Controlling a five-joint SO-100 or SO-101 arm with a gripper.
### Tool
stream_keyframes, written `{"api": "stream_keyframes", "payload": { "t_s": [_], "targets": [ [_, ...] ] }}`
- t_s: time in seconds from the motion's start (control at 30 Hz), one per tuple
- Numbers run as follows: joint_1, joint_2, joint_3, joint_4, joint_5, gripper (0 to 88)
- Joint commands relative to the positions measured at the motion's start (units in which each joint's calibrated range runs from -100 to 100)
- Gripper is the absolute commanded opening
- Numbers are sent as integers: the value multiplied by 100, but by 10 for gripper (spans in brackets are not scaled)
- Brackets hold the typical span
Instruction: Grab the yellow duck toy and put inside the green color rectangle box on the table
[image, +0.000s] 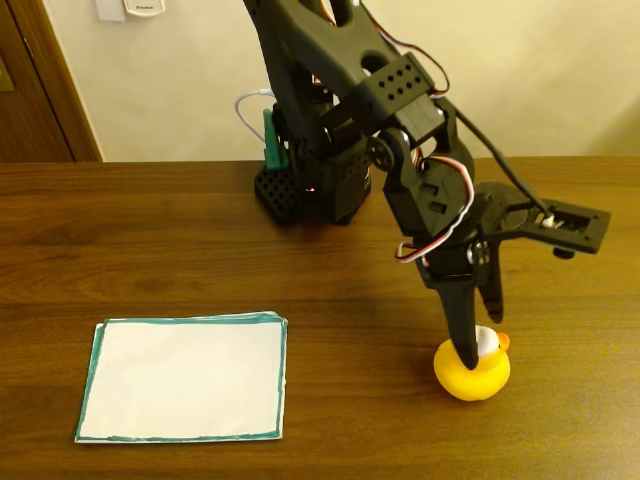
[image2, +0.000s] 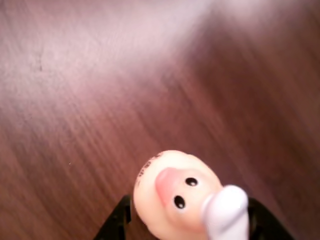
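Observation:
The yellow duck toy (image: 478, 378) stands on the dark wooden table (image: 150, 240) at the front right, its white cap and orange beak at the top. My gripper (image: 481, 338) reaches down from above, its two black fingers (image: 463, 325) closing on either side of the duck's head. In the wrist view the duck (image2: 170, 197) fills the bottom centre, face up towards the camera, with the black jaws at both its sides. The green color rectangle box (image: 185, 380), a white sheet with a teal border, lies flat at the front left, well apart from the duck.
The arm's black base (image: 310, 185) stands at the table's back centre, with a green clamp (image: 270, 140) and a white cable (image: 248, 115) behind it. A cream wall and a wooden door frame (image: 45, 90) lie beyond. Bare wood separates the sheet from the duck.

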Motion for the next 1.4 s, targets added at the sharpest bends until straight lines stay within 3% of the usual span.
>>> {"api": "stream_keyframes", "payload": {
  "t_s": [0.0,0.1,0.27,0.4,0.6,0.83,1.1,1.37],
  "targets": [
    [7,-214,84,-195,-44,309],
    [16,-170,93,-204,-68,268],
    [94,-214,184,-229,-112,61],
    [251,-563,175,103,-88,3],
    [1131,-2545,-344,2319,244,2],
    [2944,-2789,-1545,3750,884,1],
    [5523,-2021,-2219,3401,1172,1],
    [6900,-1008,-2201,2242,1104,1]
  ]
}}
